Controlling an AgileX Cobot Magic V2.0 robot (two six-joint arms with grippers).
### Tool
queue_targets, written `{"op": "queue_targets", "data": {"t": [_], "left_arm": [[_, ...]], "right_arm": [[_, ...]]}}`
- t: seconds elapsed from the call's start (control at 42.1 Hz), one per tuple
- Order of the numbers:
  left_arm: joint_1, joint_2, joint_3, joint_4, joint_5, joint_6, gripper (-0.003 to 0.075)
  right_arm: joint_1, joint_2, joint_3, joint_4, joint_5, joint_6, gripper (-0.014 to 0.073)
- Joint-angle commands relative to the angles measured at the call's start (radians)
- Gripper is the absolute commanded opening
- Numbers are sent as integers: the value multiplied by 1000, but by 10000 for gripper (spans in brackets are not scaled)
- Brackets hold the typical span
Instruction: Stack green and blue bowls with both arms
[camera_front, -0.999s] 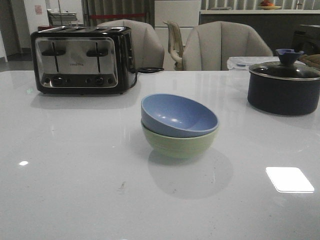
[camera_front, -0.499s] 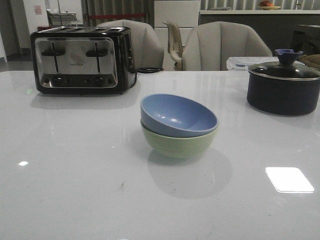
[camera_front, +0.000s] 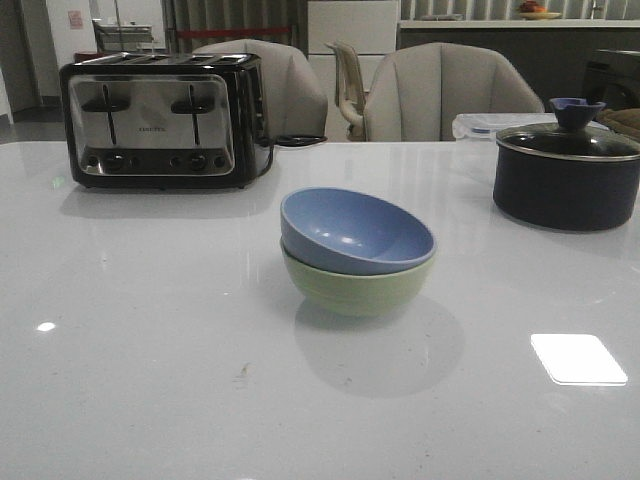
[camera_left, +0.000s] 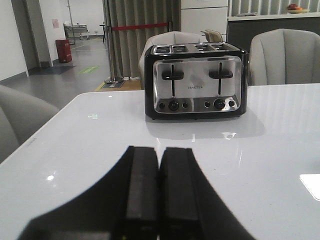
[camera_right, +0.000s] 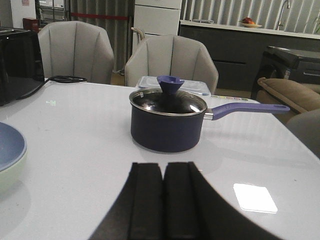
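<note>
The dusty blue bowl (camera_front: 355, 230) sits nested, slightly tilted, inside the pale green bowl (camera_front: 358, 288) at the middle of the white table (camera_front: 150, 350). Both bowls' edges also show in the right wrist view, the blue one (camera_right: 11, 145) over the green one (camera_right: 9, 175). My left gripper (camera_left: 159, 151) is shut and empty above the table, facing the toaster. My right gripper (camera_right: 163, 167) is shut and empty, facing the pot, with the bowls off to its side. Neither arm shows in the front view.
A black and chrome toaster (camera_front: 160, 120) stands at the back left, with its cord behind it. A dark lidded pot (camera_front: 568, 170) with a long handle (camera_right: 250, 108) stands at the back right, a clear lidded box (camera_right: 172, 82) behind it. Grey chairs (camera_front: 440, 90) line the far edge.
</note>
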Motion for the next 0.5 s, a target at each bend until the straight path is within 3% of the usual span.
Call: {"op": "queue_targets", "data": {"t": [0.0,0.119,0.309,0.476], "left_arm": [[2,-21,23,-9,-90,0,101],[2,-21,23,-9,-90,0,101],[2,-21,23,-9,-90,0,101],[2,-21,23,-9,-90,0,101]], "right_arm": [[-8,-21,0,-91,-106,145,34],[-8,-21,0,-187,-99,338,34],[-8,-21,0,-187,-65,331,34],[-8,-21,0,-152,-40,246,34]]}}
